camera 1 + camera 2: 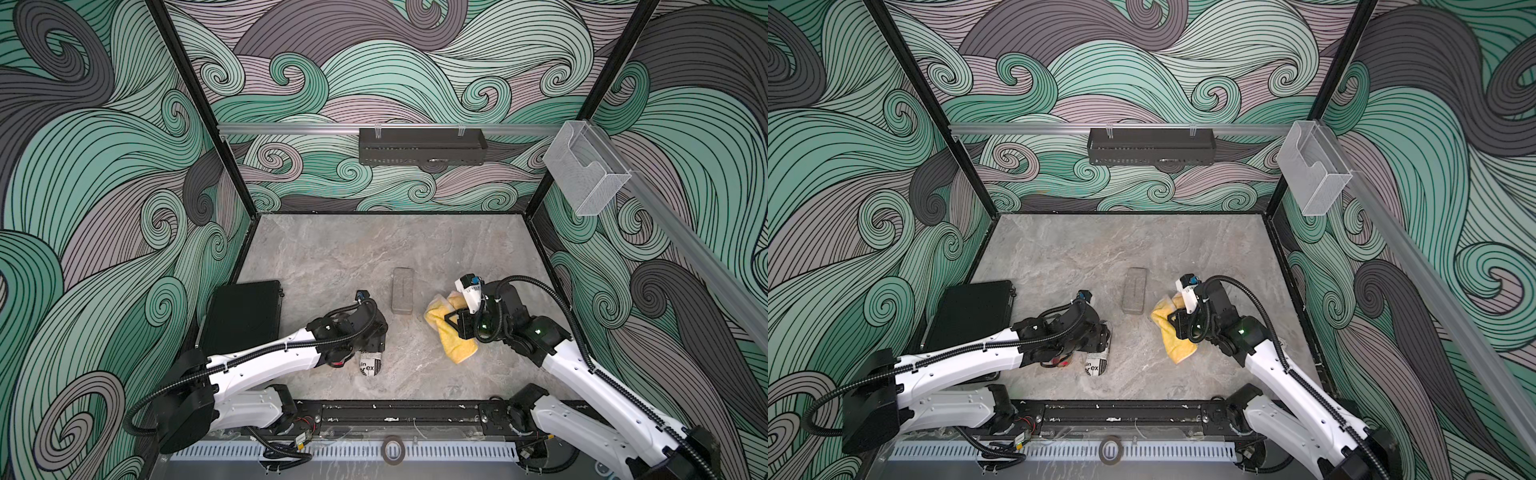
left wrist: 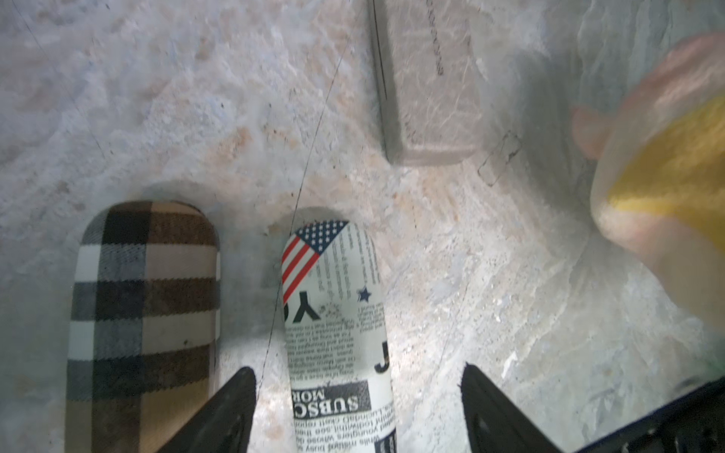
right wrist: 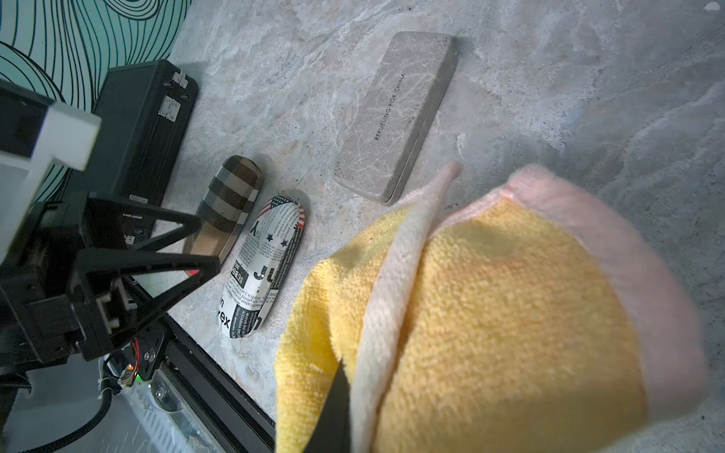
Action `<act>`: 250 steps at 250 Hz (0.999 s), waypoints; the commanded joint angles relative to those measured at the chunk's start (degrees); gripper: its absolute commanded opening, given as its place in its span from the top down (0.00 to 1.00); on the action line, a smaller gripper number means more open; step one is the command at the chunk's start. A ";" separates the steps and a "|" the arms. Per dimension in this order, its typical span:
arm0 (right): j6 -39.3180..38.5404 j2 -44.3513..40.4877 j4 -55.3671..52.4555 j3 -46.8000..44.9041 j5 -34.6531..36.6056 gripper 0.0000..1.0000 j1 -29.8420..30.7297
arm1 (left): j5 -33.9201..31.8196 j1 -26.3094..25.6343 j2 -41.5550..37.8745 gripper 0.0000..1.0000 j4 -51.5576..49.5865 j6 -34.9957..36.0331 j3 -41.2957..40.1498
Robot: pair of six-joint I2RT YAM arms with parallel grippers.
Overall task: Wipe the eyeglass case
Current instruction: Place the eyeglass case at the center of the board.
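Note:
A newspaper-print eyeglass case (image 2: 333, 313) with a flag corner lies on the stone table, also seen in both top views (image 1: 371, 365) (image 1: 1096, 365). My left gripper (image 2: 357, 368) is open just above it. Its black fingers stand on either side of the case with gaps and do not touch it. My right gripper (image 3: 353, 392) is shut on a yellow cloth (image 3: 490, 313) with a pale pink border. The cloth (image 1: 451, 336) hangs to the right of the case. One dark right finger shows; the cloth hides the rest.
A plaid case (image 2: 145, 313) lies beside the newspaper one on the left arm's side. A grey rectangular case (image 1: 402, 296) lies farther back at mid-table. A black box (image 1: 243, 316) sits at the left wall. On the walls hang a black basket (image 1: 422, 145) and a clear holder (image 1: 582, 170).

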 commanded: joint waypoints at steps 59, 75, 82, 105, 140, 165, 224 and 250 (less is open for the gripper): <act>-0.68 1.71 1.79 3.09 1.99 1.00 0.29 | 7.71 -3.78 -4.13 0.17 -3.24 -7.73 -6.20; -1.03 1.98 1.90 3.26 1.76 1.00 0.25 | 7.74 -4.38 -4.26 0.17 -3.19 -8.96 -7.25; -1.03 2.09 2.03 3.18 1.39 1.00 0.20 | 7.76 -4.57 -4.31 0.17 -2.97 -9.25 -7.65; -1.14 2.45 2.49 2.99 0.65 1.00 0.20 | 8.54 -4.71 -3.65 0.16 -1.46 -9.55 -8.61; -1.25 2.55 2.55 2.79 0.55 1.00 0.30 | 9.79 -4.91 -0.71 0.16 0.46 -8.64 -8.24; -1.34 2.11 2.23 2.79 0.59 1.00 0.33 | 9.35 -5.01 1.51 0.15 0.85 -8.15 -7.01; -1.27 1.67 1.75 2.52 0.65 1.00 0.33 | 7.76 -5.10 6.76 0.15 1.50 -8.41 -4.34; -1.08 1.94 2.03 2.16 0.60 1.00 0.31 | 8.28 -5.28 9.37 0.15 3.54 -8.95 -3.78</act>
